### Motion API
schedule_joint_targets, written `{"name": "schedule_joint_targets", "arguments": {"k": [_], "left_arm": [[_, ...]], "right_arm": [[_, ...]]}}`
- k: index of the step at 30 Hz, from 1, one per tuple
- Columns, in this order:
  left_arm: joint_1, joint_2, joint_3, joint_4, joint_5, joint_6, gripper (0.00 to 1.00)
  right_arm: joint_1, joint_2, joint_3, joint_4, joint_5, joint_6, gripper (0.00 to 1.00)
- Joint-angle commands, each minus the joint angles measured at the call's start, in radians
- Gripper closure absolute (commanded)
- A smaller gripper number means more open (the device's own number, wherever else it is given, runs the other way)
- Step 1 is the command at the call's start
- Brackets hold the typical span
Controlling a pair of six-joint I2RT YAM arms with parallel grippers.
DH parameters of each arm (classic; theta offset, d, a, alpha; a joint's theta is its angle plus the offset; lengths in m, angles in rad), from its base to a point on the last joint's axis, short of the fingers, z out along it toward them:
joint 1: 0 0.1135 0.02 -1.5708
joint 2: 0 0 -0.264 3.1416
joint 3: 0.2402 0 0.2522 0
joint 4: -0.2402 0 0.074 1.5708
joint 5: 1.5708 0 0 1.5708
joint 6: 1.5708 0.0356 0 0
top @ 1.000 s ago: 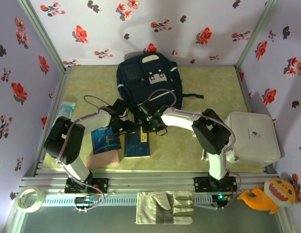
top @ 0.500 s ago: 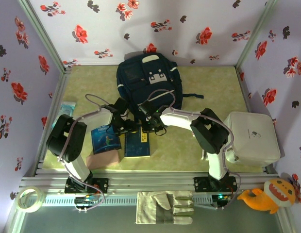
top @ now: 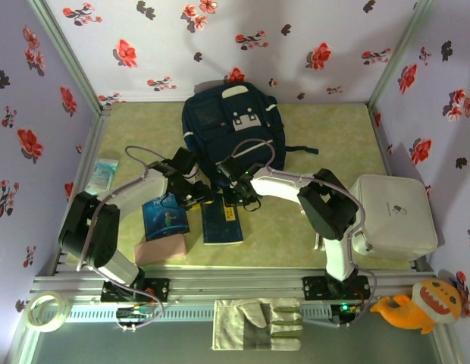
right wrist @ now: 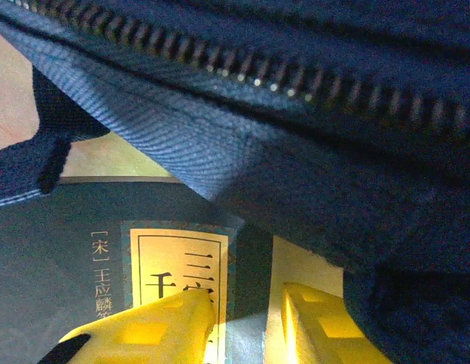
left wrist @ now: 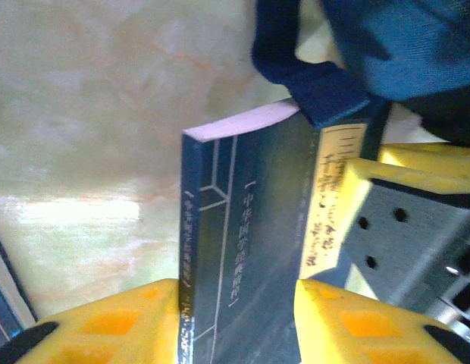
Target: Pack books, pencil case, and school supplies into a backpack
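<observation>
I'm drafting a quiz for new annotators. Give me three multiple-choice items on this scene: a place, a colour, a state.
1. The pink pencil case lies at: A the far right corner; B the near edge, left side; C the far edge, centre.
2. The label on the navy book is: A red; B green; C yellow.
3. The navy book is: A between the fingers of the left tool; B torn in half; C lying open.
Answers: B, the top view shows it there; C, both wrist views show yellow; A, yellow fingers flank it.
</observation>
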State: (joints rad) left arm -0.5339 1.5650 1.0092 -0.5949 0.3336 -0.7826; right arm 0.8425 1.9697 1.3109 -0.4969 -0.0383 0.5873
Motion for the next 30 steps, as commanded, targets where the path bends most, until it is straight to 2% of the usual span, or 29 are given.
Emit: {"name": "schedule_joint_targets", "arguments": {"k": [1, 8, 16, 19, 24, 27, 30], "left_arm": [[-0.015, -0.044, 0.041, 0.121, 0.126, -0.055, 0.64], [-0.023, -0.013, 0.024, 0.170, 0.124, -0.079, 0.66], [-0.026, 0.004, 0.029, 0.148, 0.082, -0.050, 0.69], [-0.026, -0.012, 0.037, 0.122, 0.040, -0.035, 0.76], [-0.021, -0.088, 0.054, 0.092, -0.028, 0.001, 0.98], [-0.018, -0.153, 0.060, 0.081, -0.082, 0.054, 1.00], [-0.018, -0.250, 0.040, 0.100, -0.162, 0.105, 1.00]], "right_arm": [[0.002, 0.047, -0.020, 0.000, 0.002, 0.021, 0.67], [-0.008, 0.051, -0.026, 0.013, -0.021, 0.026, 0.67], [-0.015, 0.049, -0.034, 0.018, -0.020, 0.034, 0.67], [-0.016, 0.045, -0.039, 0.021, -0.016, 0.037, 0.68], [-0.016, -0.049, -0.102, 0.093, -0.006, 0.026, 0.67], [-0.016, -0.156, -0.130, 0.119, 0.022, -0.001, 0.62], [-0.020, -0.271, -0.154, 0.166, 0.016, -0.044, 0.51]]}}
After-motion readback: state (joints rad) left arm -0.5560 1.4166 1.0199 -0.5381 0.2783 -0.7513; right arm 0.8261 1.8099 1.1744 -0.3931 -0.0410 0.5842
